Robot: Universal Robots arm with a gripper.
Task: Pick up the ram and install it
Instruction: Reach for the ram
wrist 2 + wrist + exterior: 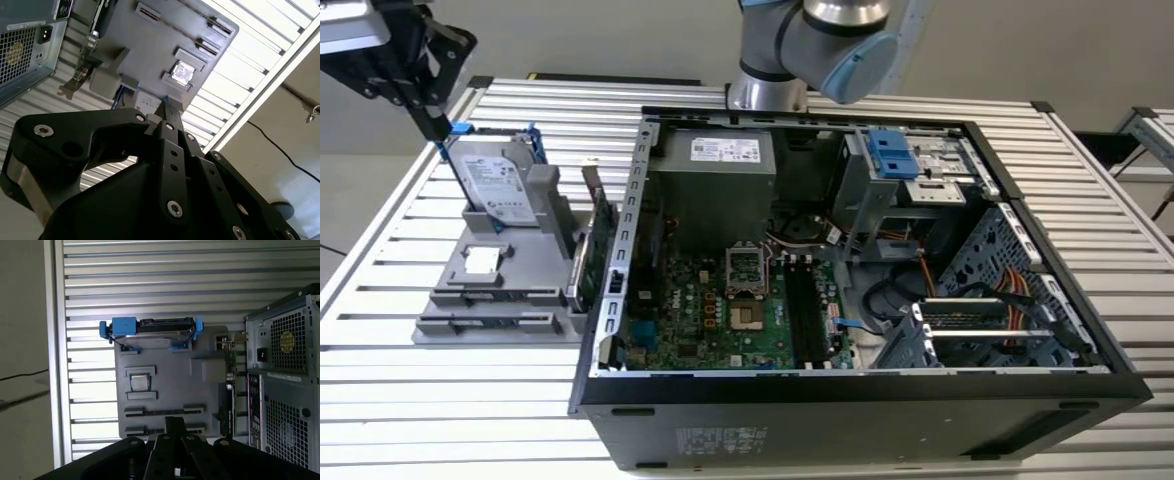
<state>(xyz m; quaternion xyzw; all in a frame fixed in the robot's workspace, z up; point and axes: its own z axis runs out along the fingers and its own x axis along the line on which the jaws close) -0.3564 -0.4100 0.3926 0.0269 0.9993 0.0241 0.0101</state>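
My gripper [443, 134] hangs high over the far left of the slatted table, above the grey holder [454, 290]. Its black fingers are pressed together in both wrist views, and nothing shows between them [169, 108] [175, 421]. They point down between the hard drive and the holder's two long slots. A thin dark strip [165, 411] runs along one slot. Whether that strip is the ram I cannot tell. The other slot is partly hidden behind my fingers. The motherboard [720, 310] lies in the open case, well off to the exterior view's right of the gripper.
On the holder stand a silver hard drive with blue rails [500, 180], a small square chip [480, 262] and a green card on edge [587, 255]. The open computer case [854, 400] fills the table's middle. The table's edge rail [55, 365] runs close beside the holder.
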